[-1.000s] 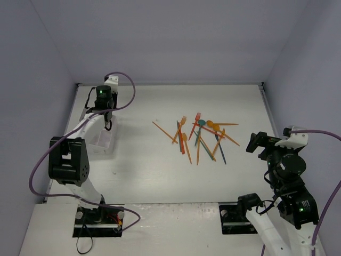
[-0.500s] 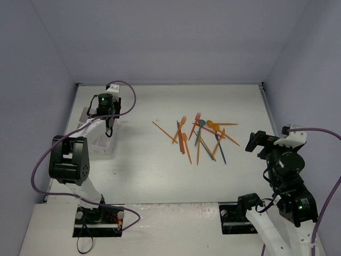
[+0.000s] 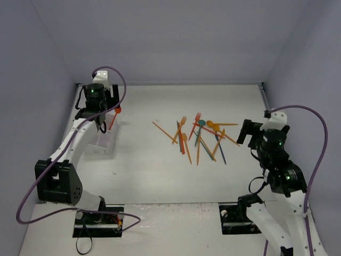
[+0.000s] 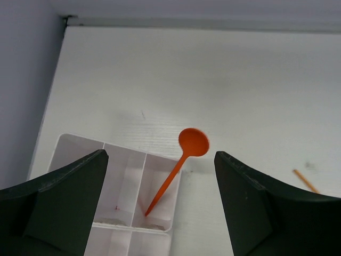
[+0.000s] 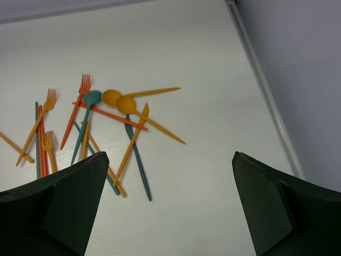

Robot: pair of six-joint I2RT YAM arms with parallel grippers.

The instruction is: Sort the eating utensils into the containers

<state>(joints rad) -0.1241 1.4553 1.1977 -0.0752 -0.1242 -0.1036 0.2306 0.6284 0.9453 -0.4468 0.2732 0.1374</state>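
A red-orange spoon (image 4: 176, 173) stands slanted in a corner compartment of the white divided container (image 4: 80, 152), handle tip down inside and bowl leaning out over the rim. My left gripper (image 4: 161, 160) hangs above it, open, touching nothing. From above, the spoon (image 3: 113, 118) sticks out of the container (image 3: 101, 143) just beside the left gripper (image 3: 100, 121). The other eating utensils (image 3: 200, 136), orange, red and teal, lie crossed in a loose pile mid-table. My right gripper (image 5: 170, 160) is open and empty, right of the pile (image 5: 96, 125) and above bare table; from above the right gripper (image 3: 249, 133) faces it.
One thin orange stick (image 3: 162, 131) crosses a fork's handle at the pile's left edge. Grey walls close the table on the left, back and right; a raised rail (image 5: 261, 85) runs along the right edge. The container sits close to the left wall.
My left gripper went from shut to open and let the red-orange spoon go into the container, then rose. The right arm has swung closer to the pile.
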